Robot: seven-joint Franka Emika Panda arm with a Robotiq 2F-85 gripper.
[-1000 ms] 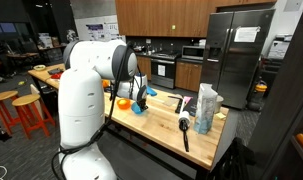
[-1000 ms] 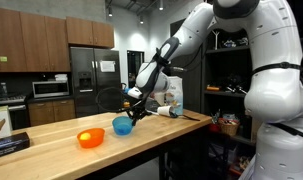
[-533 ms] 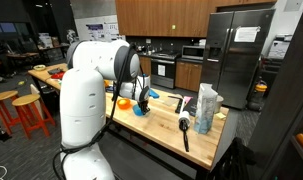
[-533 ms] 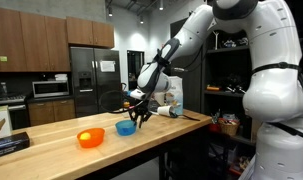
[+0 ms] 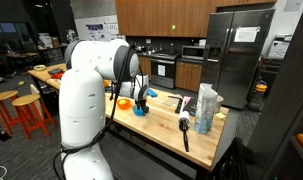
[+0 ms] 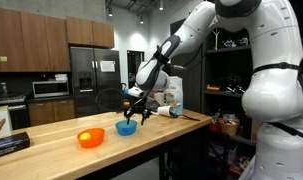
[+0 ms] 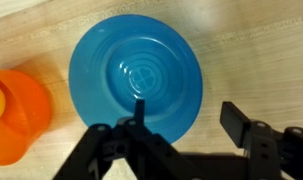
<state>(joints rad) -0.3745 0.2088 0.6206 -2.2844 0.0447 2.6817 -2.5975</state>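
A blue bowl point(image 7: 136, 72) sits upright and empty on the wooden counter point(image 7: 251, 50), directly below my gripper point(image 7: 188, 118). The gripper is open. One finger point(image 7: 139, 108) hangs over the bowl's inside and the other finger point(image 7: 237, 122) stands outside the rim over bare wood, gripping nothing. In both exterior views the gripper point(image 6: 132, 113) point(image 5: 143, 98) hovers just above the blue bowl point(image 6: 125, 128) point(image 5: 138, 110). An orange bowl point(image 7: 16, 115) point(image 6: 90, 138) point(image 5: 122, 102) with something yellow inside stands beside the blue one, apart from it.
A black-handled utensil point(image 5: 184, 130) and clear packets point(image 5: 206, 108) lie toward one end of the counter point(image 5: 161, 125). A dark flat object point(image 6: 8, 147) sits at the counter's other end. Orange stools point(image 5: 23, 112) stand on the floor beside the robot base.
The gripper, shut on the blue bowl's rim a second ago, has opened and let it go. The bowl now rests on the counter, slightly farther from the orange bowl.
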